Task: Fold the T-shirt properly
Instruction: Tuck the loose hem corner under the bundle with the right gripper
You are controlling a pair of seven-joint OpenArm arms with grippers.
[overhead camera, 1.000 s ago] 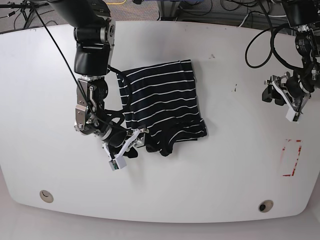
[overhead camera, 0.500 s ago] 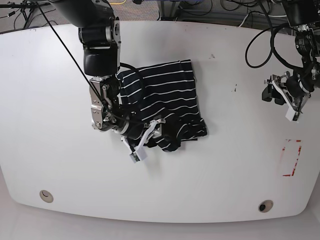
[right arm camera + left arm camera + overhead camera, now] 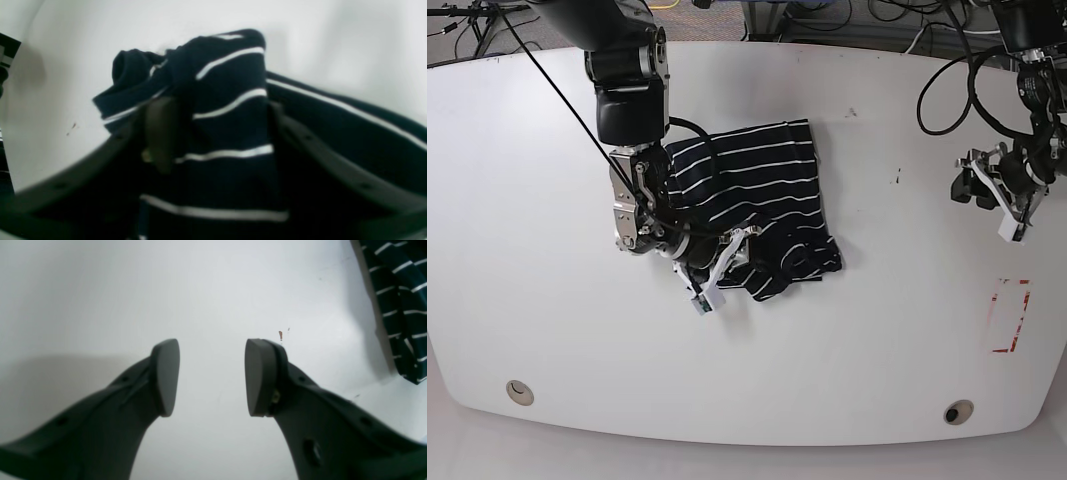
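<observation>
The T-shirt (image 3: 757, 215) lies folded near the middle of the worktop (image 3: 877, 340), a little left of centre, its stripes running roughly left to right. The right end effector (image 3: 717, 270) is at the shirt's near-left corner, and the wrist view shows a bunched wad of striped cloth (image 3: 220, 110) sitting between its two fingers, which stand at a middling gap around the fabric. It looks like a grip on that hem, though whether the pads are truly clamped I cannot tell. The left end effector (image 3: 211, 376) is well apart at the far right edge, hanging over bare worktop, jaws moderately open with nothing between them; the shirt's edge shows only at the far right of its view. So the right arm is the nearer one by a long way, and the rest of the shirt lies beyond and to the right of its fingers. Any fold probably carries this corner that way.
</observation>
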